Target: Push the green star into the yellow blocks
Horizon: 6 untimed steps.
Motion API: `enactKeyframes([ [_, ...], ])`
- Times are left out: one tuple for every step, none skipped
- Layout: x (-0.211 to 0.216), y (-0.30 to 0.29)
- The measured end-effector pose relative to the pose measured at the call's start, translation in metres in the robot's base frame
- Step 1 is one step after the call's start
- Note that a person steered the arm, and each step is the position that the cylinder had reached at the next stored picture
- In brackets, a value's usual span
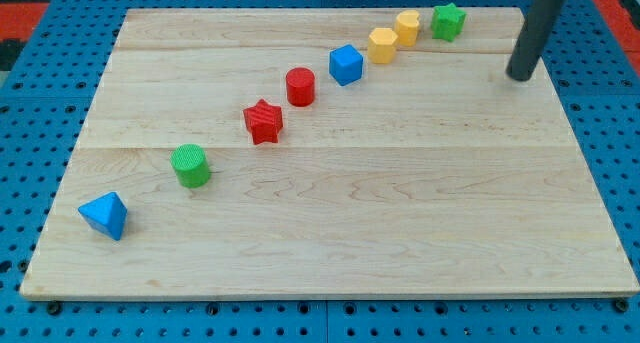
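Note:
The green star point(448, 21) lies near the board's top edge, right of centre. Just to its left are two yellow blocks: a rounded one point(407, 26) almost touching the star and a hexagonal one point(382, 44) below-left of it. My tip point(519, 77) rests on the board to the right of and below the star, a clear gap away from it. The dark rod rises from the tip toward the view's top right.
A diagonal line of blocks runs down to the left: a blue cube point(346, 64), a red cylinder point(300, 86), a red star point(263, 121), a green cylinder point(190, 166) and a blue pyramid-like block point(105, 215). The wooden board point(330, 253) sits on a blue pegboard.

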<state>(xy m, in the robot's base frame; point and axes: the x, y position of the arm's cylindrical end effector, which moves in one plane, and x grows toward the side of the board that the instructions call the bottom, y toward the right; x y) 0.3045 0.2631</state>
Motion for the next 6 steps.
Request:
enactKeyframes([
  [-0.057, -0.021],
  [-0.080, -0.017],
  [-0.097, -0.033],
  [-0.084, -0.101],
  [-0.079, -0.181],
  [-0.074, -0.233],
])
